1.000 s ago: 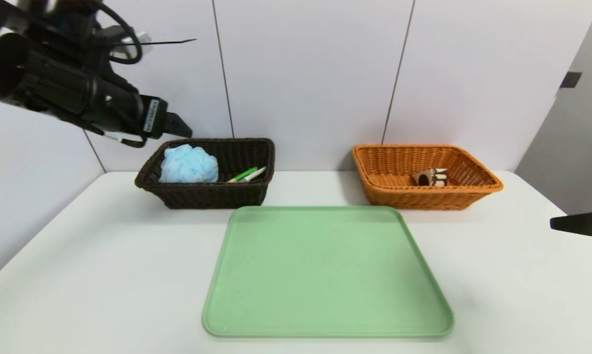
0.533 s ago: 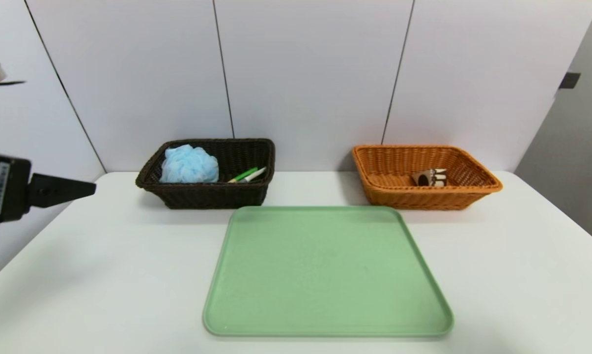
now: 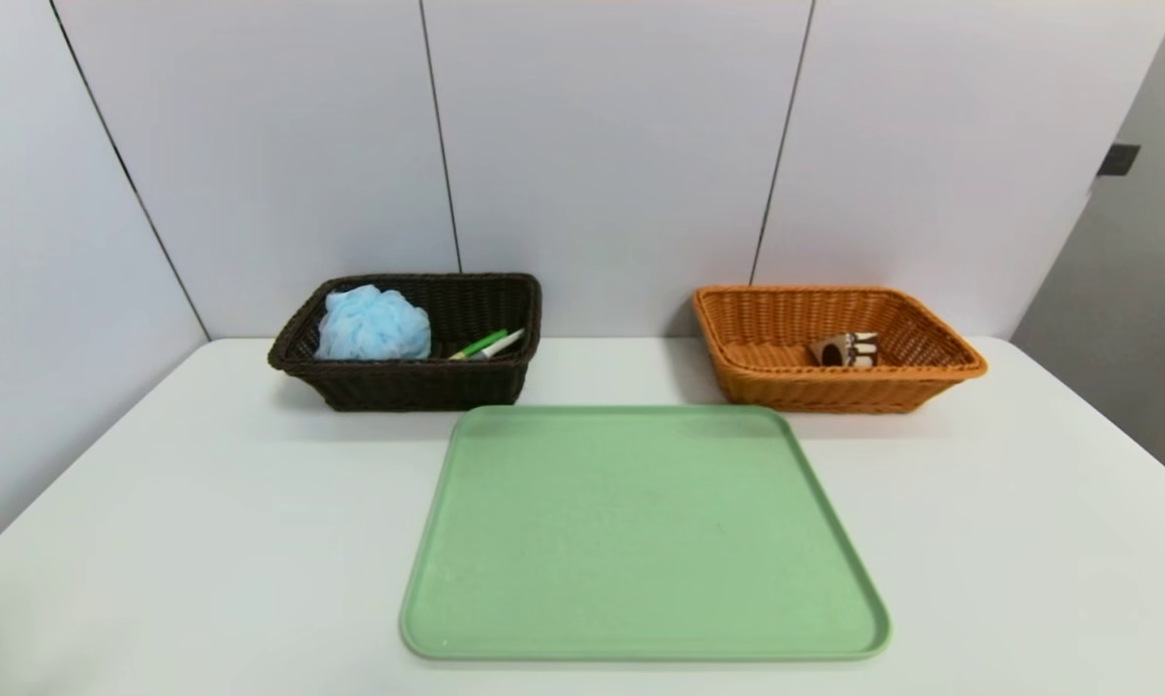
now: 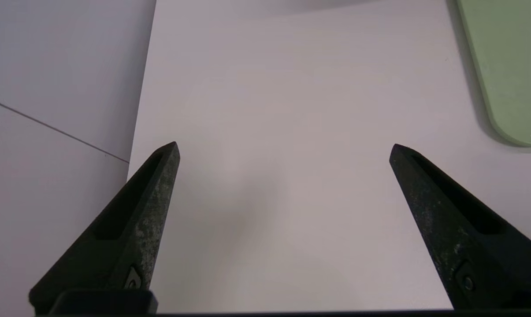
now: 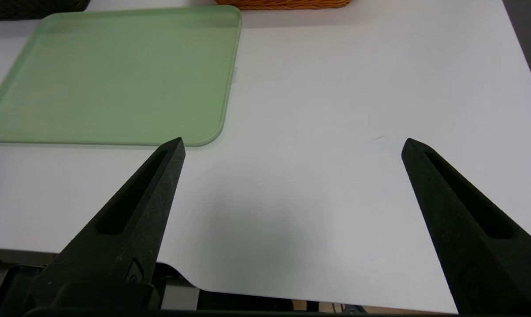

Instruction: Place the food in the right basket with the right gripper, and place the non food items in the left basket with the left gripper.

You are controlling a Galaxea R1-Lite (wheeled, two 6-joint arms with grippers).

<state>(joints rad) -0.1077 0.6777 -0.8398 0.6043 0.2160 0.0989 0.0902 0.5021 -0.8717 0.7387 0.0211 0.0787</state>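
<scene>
Head view, tray: the green tray [image 3: 645, 532] lies bare at the middle of the surface [image 3: 205, 503]; nothing on it is left to sort.
Left basket: the dark basket [image 3: 408, 382] sits beyond the tray's far left corner, holding a blue bath puff [image 3: 371, 324] and two pens [image 3: 487, 343].
Right basket: the orange basket [image 3: 838, 387] sits beyond the tray's far right corner, holding one small brown food item [image 3: 845, 349].
Left pincer: the left pincer [image 4: 283, 147] is spread wide and empty, over bare surface left of the tray.
Right pincer: the right pincer [image 5: 291, 143] is spread wide and empty, near the tray's near right corner.
Risk: sorting looks finished, so trouble would likely come only from a needless reach that nudges the tray or tips a basket.
Risk, surface edge: the right pincer hangs high near the surface's front edge [image 5: 265, 293]; dropping far could strike it.
</scene>
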